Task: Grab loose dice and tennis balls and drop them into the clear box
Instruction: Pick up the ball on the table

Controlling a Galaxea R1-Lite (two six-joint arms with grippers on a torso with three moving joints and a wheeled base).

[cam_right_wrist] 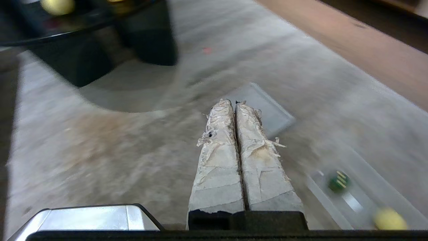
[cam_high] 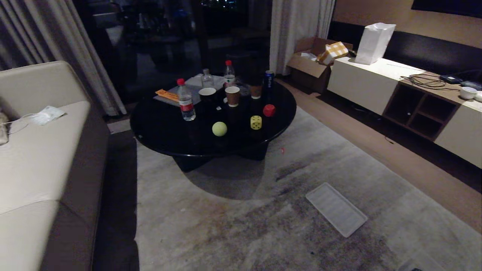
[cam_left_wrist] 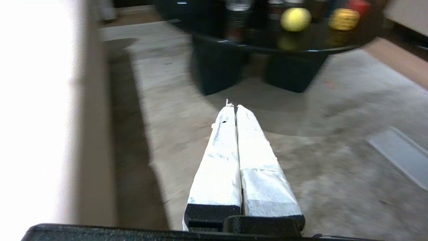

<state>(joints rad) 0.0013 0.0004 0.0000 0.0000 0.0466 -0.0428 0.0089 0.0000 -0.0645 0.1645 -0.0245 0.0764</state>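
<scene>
Underfoot, a grey mottled carpet (cam_high: 233,222) spreads between a cream sofa (cam_high: 34,150) and a low sideboard (cam_high: 380,84), with a round black counter (cam_high: 162,131) ahead. Both the left gripper (cam_left_wrist: 236,106) and right gripper (cam_right_wrist: 233,102) hang above the carpet, clenched on nothing. Far beyond their tips, bottles (cam_high: 186,101) and paper cups (cam_high: 232,96) crowd the counter behind a tennis ball (cam_high: 219,128), a yellow die (cam_high: 256,122) and a red die (cam_high: 269,110). Just past the right gripper lies a ribbed clear panel (cam_high: 336,209). Beside that gripper, the clear box (cam_right_wrist: 367,174) holds a green die (cam_right_wrist: 338,181) and a second tennis ball (cam_right_wrist: 389,219).
</scene>
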